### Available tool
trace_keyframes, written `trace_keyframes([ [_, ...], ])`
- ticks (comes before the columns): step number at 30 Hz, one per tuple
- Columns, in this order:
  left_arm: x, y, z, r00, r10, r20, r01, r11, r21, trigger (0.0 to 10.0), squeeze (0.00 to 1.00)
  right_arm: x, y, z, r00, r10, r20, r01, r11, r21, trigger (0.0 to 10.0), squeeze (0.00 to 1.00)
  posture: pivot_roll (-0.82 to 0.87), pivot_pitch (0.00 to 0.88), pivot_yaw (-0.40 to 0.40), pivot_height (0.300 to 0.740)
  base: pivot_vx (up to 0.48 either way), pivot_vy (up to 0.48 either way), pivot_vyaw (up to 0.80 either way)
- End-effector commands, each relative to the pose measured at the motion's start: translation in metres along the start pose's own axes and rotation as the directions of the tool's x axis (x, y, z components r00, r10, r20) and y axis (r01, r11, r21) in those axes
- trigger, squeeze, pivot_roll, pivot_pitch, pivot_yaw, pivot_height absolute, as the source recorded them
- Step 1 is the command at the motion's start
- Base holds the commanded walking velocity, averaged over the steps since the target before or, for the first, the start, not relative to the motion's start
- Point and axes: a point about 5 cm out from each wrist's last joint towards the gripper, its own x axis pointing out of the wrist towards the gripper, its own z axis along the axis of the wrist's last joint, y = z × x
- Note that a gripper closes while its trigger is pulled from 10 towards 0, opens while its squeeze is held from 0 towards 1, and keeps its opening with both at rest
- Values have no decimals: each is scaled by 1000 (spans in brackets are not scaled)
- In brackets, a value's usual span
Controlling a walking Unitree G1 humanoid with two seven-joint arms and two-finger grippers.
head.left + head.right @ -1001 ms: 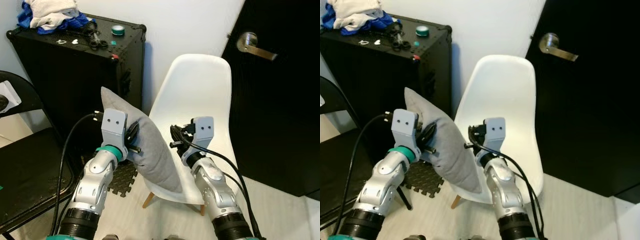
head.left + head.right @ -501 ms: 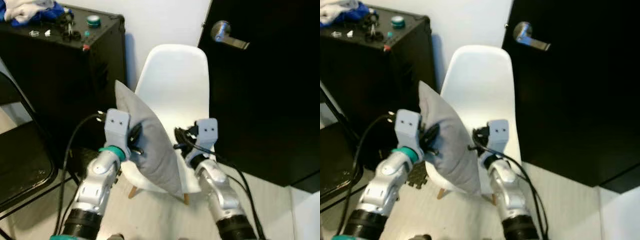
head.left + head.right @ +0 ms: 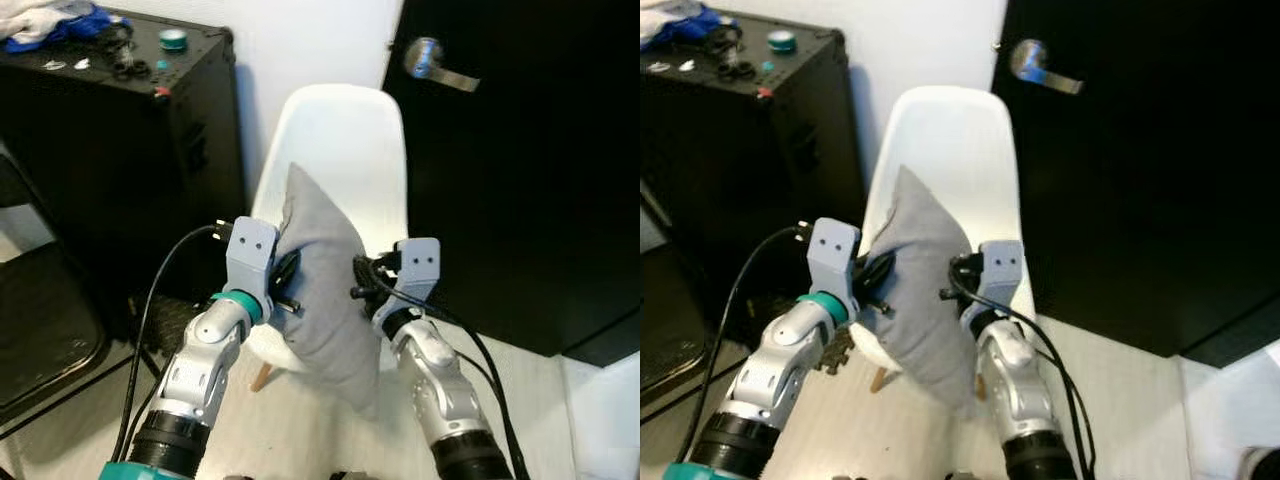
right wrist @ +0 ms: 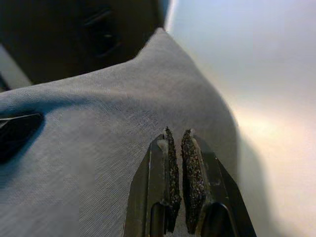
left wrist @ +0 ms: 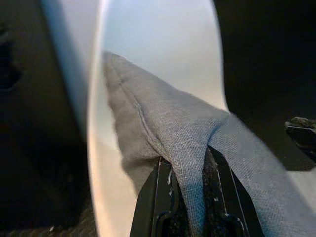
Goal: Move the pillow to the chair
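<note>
the grey pillow (image 3: 325, 290) hangs upright in front of the white chair (image 3: 340, 150), above its seat, and the left gripper (image 5: 185, 195) has its jaws pinched on only a fold of cloth, so the soft mass could slide free or swing off the seat edge if let go early. the right gripper (image 4: 178, 163), jaws nearly shut with nothing between them, presses the woven fabric from the other side. the limp, wrinkled cushion meets a smooth, hard, curved plastic shell that may let it slip toward the floor.

Pillow (image 3: 325, 290) upright between left gripper (image 3: 283, 285) and right gripper (image 3: 362, 283), before the chair (image 3: 340, 140), cabinet (image 3: 120, 150) left of chair, door (image 3: 520, 160) right.
</note>
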Motion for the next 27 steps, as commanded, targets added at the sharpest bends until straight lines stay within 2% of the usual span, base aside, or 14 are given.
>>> trace_keyframes([
  [1,0,-5,7,998,-13,60,13,1000,-1,10000,0,-5,-7,-7,999,-19,-31,19,1000,-20,10000,0,49,15,4,740,0,0,0],
  [9,-4,1,1,999,10,46,-10,1000,-11,10000,0,-7,-17,-10,996,-69,-50,67,997,-41,10000,0,48,14,-1,740,0,0,0],
  [11,-3,5,-2,999,23,35,-23,1000,12,10000,0,-6,-23,-9,994,-96,-49,94,995,-47,10000,0,50,17,-3,740,0,0,0],
  [20,-4,6,-7,999,37,27,-38,999,39,10000,0,-4,-22,-6,994,-98,-40,96,994,-53,10000,0,40,20,-4,740,0,0,0],
  [24,-3,5,-7,999,41,27,-42,998,39,10000,0,-3,-21,-5,994,-108,-35,105,993,-57,10000,0,40,24,-7,720,0,0,0],
  [27,-2,3,-6,999,32,34,-35,996,87,10000,0,-4,-22,-5,994,-106,-35,104,993,-54,10000,0,41,26,-9,700,0,0,0],
])
